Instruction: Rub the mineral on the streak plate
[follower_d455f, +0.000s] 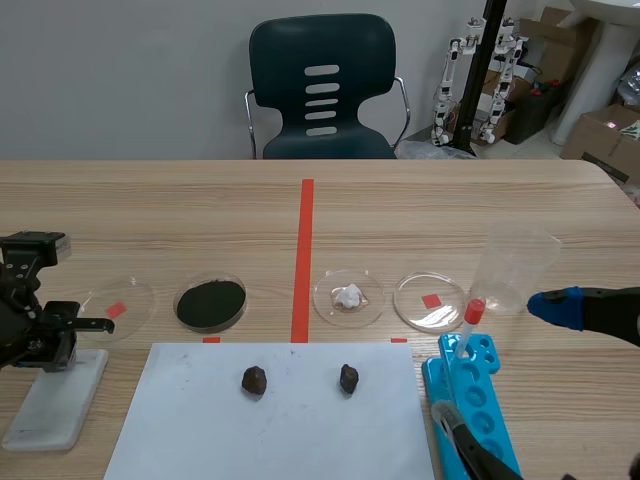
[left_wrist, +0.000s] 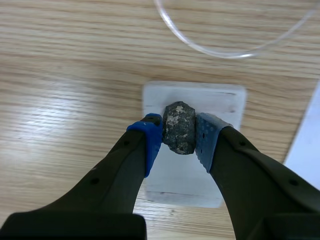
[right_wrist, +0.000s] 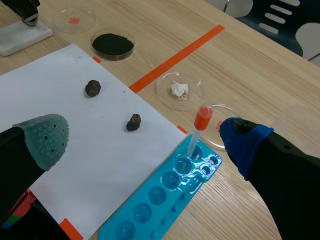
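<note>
One dark, speckled mineral (left_wrist: 180, 127) shows only in the left wrist view, where the left gripper (left_wrist: 179, 131) pinches it between its blue pads over the white streak plate (left_wrist: 220, 100); I cannot tell whether stone and plate touch. In the scene view the same gripper sits at the near left over that plate, with the mineral hidden behind the black fingers.

Just right of it and a little farther lies a clear dish (follower_d455f: 140, 295) with a red mark under it, its rim also curving ahead of the gripper in the left wrist view. Next comes a dish (follower_d455f: 243, 300) of black powder. Nearer lies a white sheet of paper (follower_d455f: 200, 440) carrying two loose dark stones (follower_d455f: 254, 379) (follower_d455f: 348, 378), well apart.

Right of the orange-red line is a dish (follower_d455f: 322, 300) holding a white lump (follower_d455f: 348, 296), then another clear dish (follower_d455f: 415, 310). A red-bulbed dropper (right_wrist: 200, 127) stands in the far end of a blue well tray (right_wrist: 150, 210), beside the paper's right edge. A clear cup (follower_d455f: 518, 265) stands farther right.

The right gripper (right_wrist: 145, 140) hangs spread wide with nothing between its pads, above the paper and tray in its own view. A dark chair (follower_d455f: 320, 90) stands beyond the table.
</note>
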